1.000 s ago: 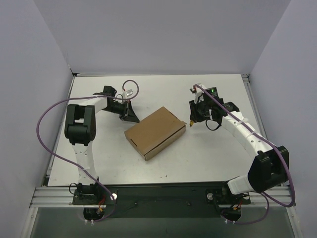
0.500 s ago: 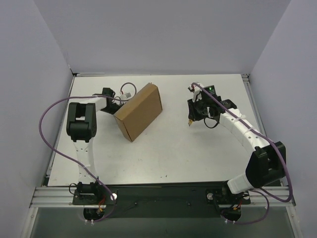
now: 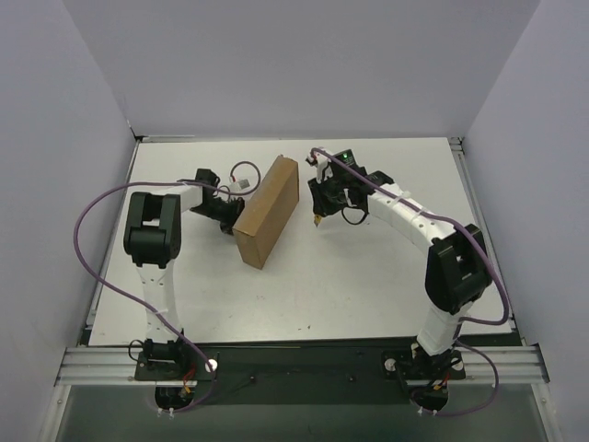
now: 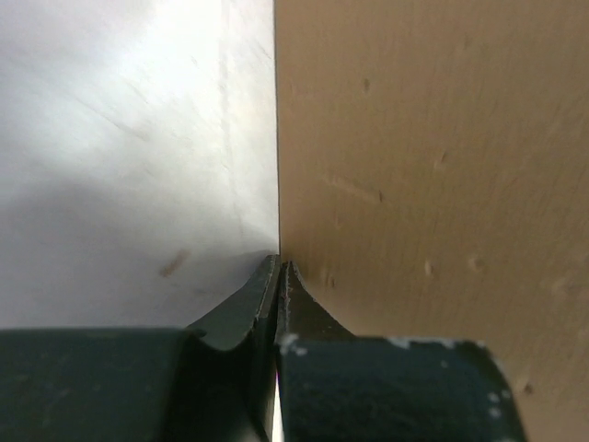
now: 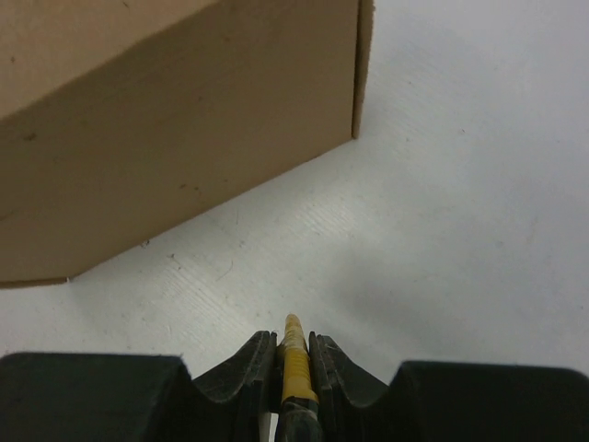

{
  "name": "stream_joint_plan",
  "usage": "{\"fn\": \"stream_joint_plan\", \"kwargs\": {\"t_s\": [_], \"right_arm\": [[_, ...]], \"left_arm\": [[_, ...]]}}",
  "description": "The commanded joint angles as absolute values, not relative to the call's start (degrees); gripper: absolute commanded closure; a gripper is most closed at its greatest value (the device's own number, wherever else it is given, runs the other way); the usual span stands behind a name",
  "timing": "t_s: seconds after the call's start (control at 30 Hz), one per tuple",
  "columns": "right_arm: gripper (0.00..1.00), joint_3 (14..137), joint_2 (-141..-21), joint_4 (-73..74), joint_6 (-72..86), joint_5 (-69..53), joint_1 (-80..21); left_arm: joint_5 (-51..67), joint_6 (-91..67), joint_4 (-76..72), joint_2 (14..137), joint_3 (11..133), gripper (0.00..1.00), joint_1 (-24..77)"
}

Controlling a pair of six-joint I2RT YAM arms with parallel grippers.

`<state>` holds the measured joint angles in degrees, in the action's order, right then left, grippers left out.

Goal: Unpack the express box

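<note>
Box (image 3: 269, 210) tipped up on long edge, left of table (image 3: 368, 267) centre, toward far side, lying near-left to far-right. Left gripper (image 3: 230, 219) pressed together, tips against box's left face, nothing seen pinched. Right gripper (image 3: 319, 207) just right of box, apart from it, pinching yellow tool (image 5: 294, 359), tip pointing at table. Purple cable (image 3: 92, 230) loops left of left arm
</note>
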<state>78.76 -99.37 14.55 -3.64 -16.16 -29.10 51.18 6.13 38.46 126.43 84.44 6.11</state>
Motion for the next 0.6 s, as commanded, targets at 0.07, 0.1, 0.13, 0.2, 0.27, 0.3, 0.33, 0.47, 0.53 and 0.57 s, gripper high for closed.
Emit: {"fn": "stream_joint_plan", "kwargs": {"t_s": [0.07,0.1,0.13,0.2,0.27,0.3,0.33,0.47,0.53,0.57], "right_arm": [[1.0,86.0,-102.6,14.9,-5.9,-14.9,-29.1],[1.0,86.2,-102.1,15.5,-6.3,-15.7,-28.5],[1.0,86.5,-101.8,16.7,-6.8,-15.8,-27.2],[1.0,88.1,-100.6,18.4,-6.2,-16.6,-25.2],[1.0,89.5,-99.7,21.3,-6.3,-19.0,-22.5],[1.0,90.9,-98.3,22.1,-6.9,-19.6,-22.1],[1.0,91.7,-97.5,23.0,-7.7,-21.5,-21.6],[1.0,95.4,-93.6,23.3,-11.5,-28.0,-22.3],[1.0,97.9,-92.3,23.4,-12.5,-30.0,-23.6],[1.0,98.5,-91.8,23.4,-13.3,-31.8,-25.6]], "left_arm": [[46.9,2.5,35.9,119.9,77.5,0.82,7.4],[46.1,2.5,36.0,119.2,77.3,0.79,6.9],[44.8,2.4,36.1,117.8,77.3,0.77,6.2],[44.7,2.5,37.3,116.3,78.0,0.71,3.3],[45.4,4.1,39.4,114.0,81.0,0.66,0.6],[46.3,4.9,40.2,113.3,82.4,0.65,0.4],[47.7,5.7,41.0,112.0,83.7,0.65,0.4],[59.8,5.1,40.4,110.0,91.3,0.64,-1.4],[62.4,2.0,36.1,109.6,92.8,0.64,-0.8],[63.3,-1.5,34.6,109.5,93.2,0.64,-0.5]]}}
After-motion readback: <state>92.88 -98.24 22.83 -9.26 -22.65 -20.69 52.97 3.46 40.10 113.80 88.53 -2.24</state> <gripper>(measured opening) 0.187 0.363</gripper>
